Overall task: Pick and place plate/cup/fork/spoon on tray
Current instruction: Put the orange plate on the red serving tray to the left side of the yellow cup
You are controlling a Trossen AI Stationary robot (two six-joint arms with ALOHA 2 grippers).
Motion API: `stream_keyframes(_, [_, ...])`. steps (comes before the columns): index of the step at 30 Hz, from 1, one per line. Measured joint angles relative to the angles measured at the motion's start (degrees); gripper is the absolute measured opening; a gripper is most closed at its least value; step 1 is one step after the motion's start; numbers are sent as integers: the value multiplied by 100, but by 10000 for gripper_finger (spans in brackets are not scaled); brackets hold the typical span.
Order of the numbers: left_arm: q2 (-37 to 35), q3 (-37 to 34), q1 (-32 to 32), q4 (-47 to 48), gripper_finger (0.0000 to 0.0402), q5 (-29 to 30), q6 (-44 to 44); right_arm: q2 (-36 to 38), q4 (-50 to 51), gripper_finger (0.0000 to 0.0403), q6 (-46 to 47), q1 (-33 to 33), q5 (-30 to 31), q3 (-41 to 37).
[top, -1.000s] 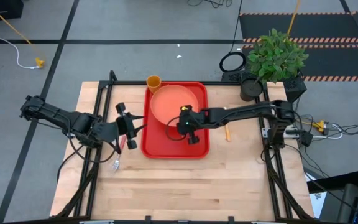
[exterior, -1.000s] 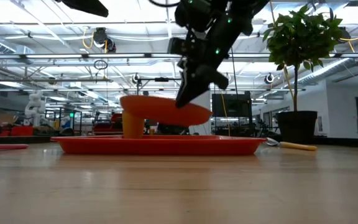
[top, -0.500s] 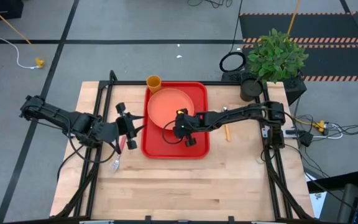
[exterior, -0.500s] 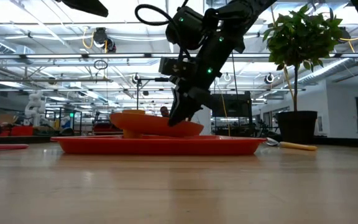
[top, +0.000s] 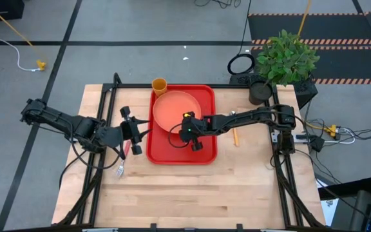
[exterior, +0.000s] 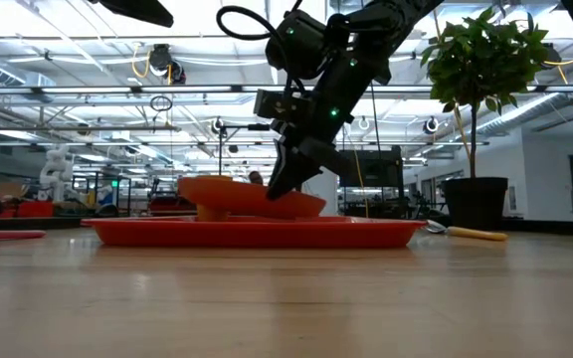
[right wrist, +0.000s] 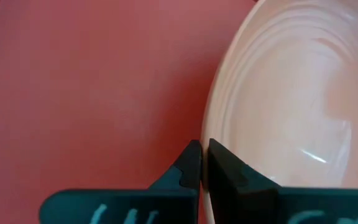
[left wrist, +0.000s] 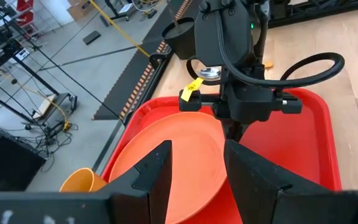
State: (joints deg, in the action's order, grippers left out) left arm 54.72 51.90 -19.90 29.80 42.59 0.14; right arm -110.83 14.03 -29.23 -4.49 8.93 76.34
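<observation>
The salmon-orange plate [top: 174, 108] is over the far half of the red tray [top: 205, 151]. My right gripper [top: 183, 132] is shut on the plate's near rim. In the low view the plate [exterior: 237, 194] sits tilted just above the tray [exterior: 252, 233]. The orange-yellow cup [top: 159, 84] stands at the tray's far left corner. The pink-handled fork [top: 125, 149] lies on the table left of the tray, by my left gripper [top: 140, 129], which is open and empty. The orange-handled spoon [top: 234, 136] lies right of the tray. My right gripper pinches the plate's near rim [right wrist: 214, 127] between its two fingers, which stand almost closed on the thin edge. The fingers [exterior: 285, 184] slant down from the table's right. The plate is tilted; whether its far edge rests on the tray I cannot tell.
A potted plant [top: 284, 59] in a black pot [top: 259, 93] stands at the table's far right corner. Bare wood lies across the table's near half [top: 185, 193]. My left arm reaches in from the left edge, level with the tray's middle.
My right gripper has gone down and a little toward the table's left edge with the plate. The plate has dropped from well above the tray to just over it, staying tilted. In the last half second it has hardly moved.
</observation>
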Motion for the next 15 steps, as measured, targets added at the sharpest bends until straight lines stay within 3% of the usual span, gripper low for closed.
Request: stream_keyframes(15, [0,0,-2,-2,150,-2,9,0,-66,26,0,1,0,-2])
